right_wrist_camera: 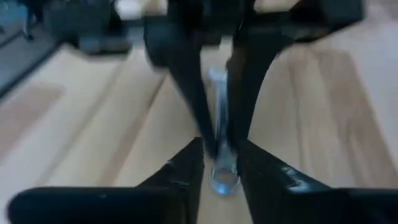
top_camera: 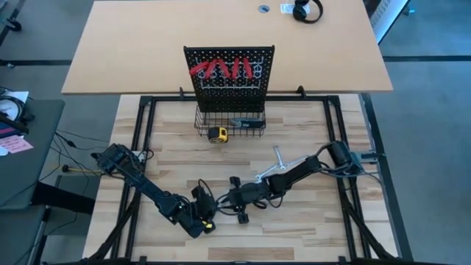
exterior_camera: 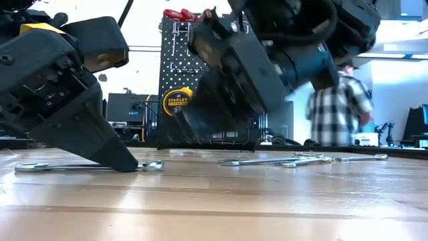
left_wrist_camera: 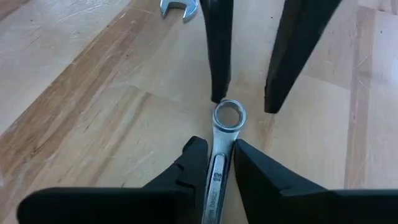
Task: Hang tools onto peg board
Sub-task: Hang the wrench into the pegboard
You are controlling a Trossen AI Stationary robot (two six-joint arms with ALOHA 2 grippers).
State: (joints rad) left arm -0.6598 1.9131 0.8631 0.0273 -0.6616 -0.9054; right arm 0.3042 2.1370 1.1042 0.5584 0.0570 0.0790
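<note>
Both grippers meet low in the middle of the high view, over one wrench (left_wrist_camera: 219, 155) lying flat on the table (top_camera: 309, 228). The left gripper (left_wrist_camera: 214, 155) has its two fingers pressed against the shank just below the ring end, so it looks to be gripping the wrench. The right gripper (right_wrist_camera: 219, 163) comes from the opposite side; in its own wrist view its fingers stand close on either side of that ring end, nearly touching, but I cannot tell whether they have actually bitten yet. From the left wrist view the right fingers (left_wrist_camera: 217, 56) appear as two dark posts in the upper half, straddling the ring with a gap between them. This looks like a handover or a joint lift off the wood. To do it well, I would want the right fingers to settle squarely on the ring end before the left lets go, and the wrench kept level so the thin steel does not twist out. The peg board (top_camera: 229, 73) stands upright at upper centre of the high view, well apart from the grippers, already carrying red pliers (top_camera: 221, 69) along its top row, with a basket (top_camera: 229, 124) at its foot holding a yellow tape measure (top_camera: 217, 134). More wrenches (top_camera: 278, 163) lie right of centre, near the right arm.
</note>
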